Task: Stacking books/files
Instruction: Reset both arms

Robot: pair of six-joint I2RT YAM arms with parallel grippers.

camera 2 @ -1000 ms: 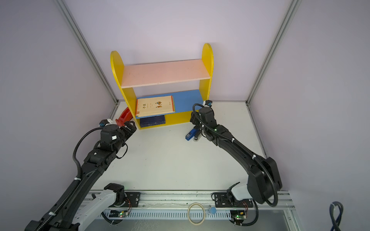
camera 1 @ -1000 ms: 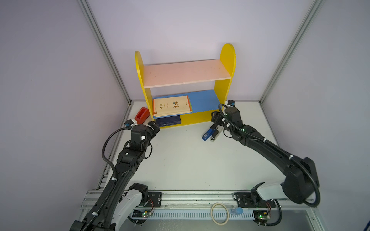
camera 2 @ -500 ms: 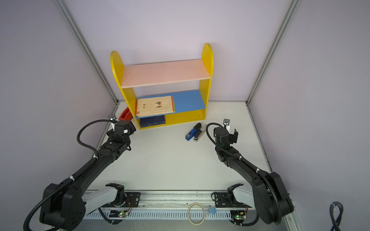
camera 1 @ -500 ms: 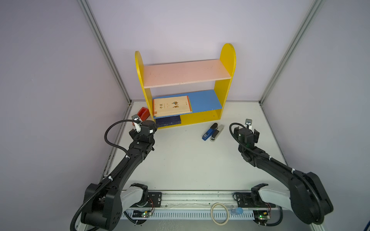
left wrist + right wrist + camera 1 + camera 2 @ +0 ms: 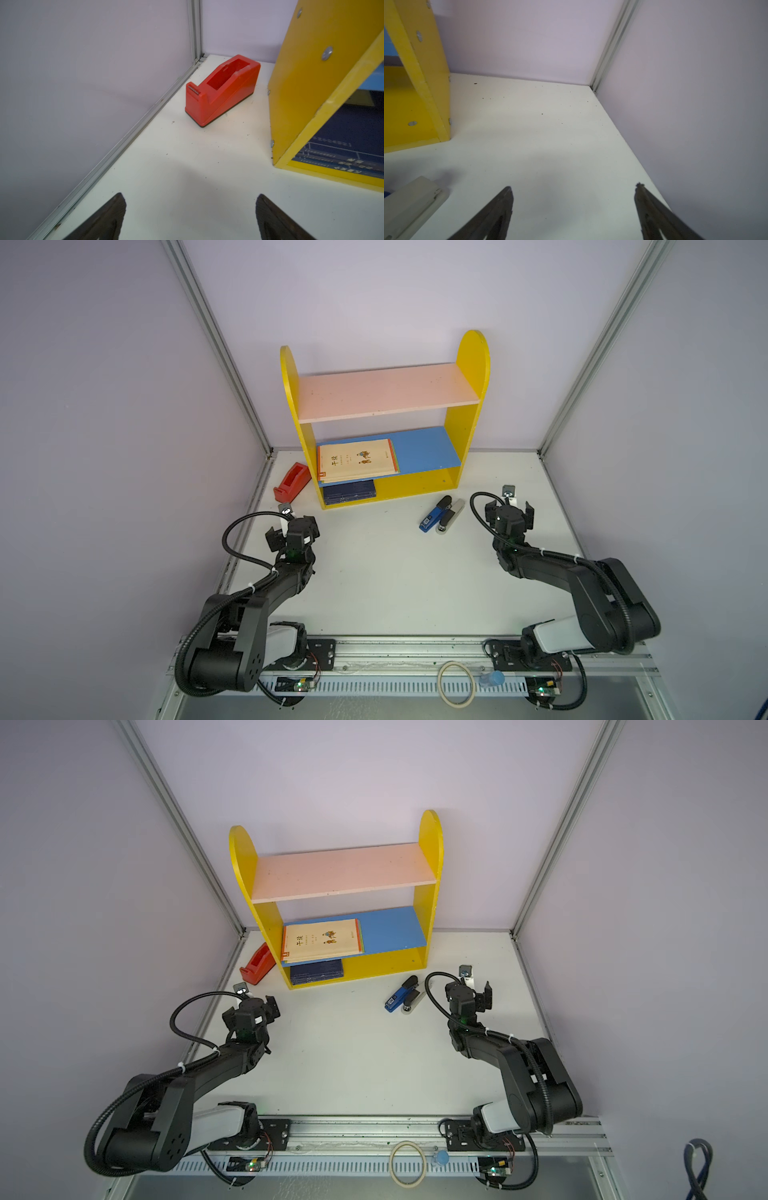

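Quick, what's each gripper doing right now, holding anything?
Left gripper: open, holding nothing.
Right gripper: open, holding nothing.

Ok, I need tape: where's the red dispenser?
In both top views the red tape dispenser sits on the table, far left, between the wall and the yellow shelf.
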